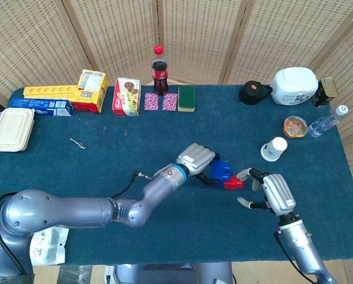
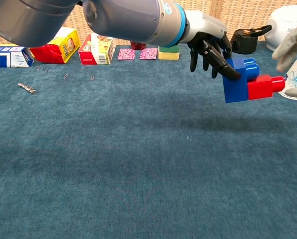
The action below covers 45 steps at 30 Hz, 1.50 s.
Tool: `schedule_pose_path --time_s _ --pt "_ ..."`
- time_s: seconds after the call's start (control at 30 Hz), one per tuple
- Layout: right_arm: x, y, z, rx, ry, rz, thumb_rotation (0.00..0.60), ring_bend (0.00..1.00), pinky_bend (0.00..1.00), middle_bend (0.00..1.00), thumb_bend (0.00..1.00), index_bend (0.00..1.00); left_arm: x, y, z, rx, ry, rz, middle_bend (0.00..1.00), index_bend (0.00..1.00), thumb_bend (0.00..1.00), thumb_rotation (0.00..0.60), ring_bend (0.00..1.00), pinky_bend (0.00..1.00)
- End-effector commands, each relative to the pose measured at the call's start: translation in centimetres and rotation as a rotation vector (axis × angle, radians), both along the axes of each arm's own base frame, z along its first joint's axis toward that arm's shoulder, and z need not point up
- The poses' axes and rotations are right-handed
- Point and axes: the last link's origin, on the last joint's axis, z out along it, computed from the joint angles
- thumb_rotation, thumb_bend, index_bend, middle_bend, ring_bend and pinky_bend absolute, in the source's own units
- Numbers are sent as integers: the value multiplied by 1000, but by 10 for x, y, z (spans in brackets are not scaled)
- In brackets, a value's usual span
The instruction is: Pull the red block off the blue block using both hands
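My left hand holds the blue block up off the table. The red block is still plugged onto the blue one, sticking out toward the right. My right hand is open just right of the red block, its fingers spread on either side of the block's free end; I cannot tell whether they touch it. In the chest view only the edge of that hand shows at the right border.
A white paper cup stands just behind the right hand. Farther back right are a round tin, a water bottle and a white cooker. Boxes, a cola bottle and sponges line the back edge.
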Motion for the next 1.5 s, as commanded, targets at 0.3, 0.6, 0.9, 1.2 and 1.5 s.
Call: schedule_pose_path --time_s 0.3,0.6,0.9,1.2,1.5 --pt "2 -10 -10 -4 94 -33 600 644 578 460 190 366 4 -4 -5 -5 3 6 412 585 377 335 319 396" --pt "8 -16 -12 65 128 -68 599 647 572 459 190 363 4 -6 -8 18 2 -11 412 584 376 333 319 396" --pt "12 -23 -15 58 162 -83 599 673 573 492 190 405 2 -8 -11 7 -15 4 412 585 374 330 319 396" --pt "1 -22 -14 45 171 -158 599 655 548 466 189 385 -3 -6 -10 12 -23 13 412 585 374 332 319 396" --pt "-2 -21 -12 154 104 -204 597 578 436 392 188 355 -5 -7 -9 20 -41 14 412 584 375 332 319 396"
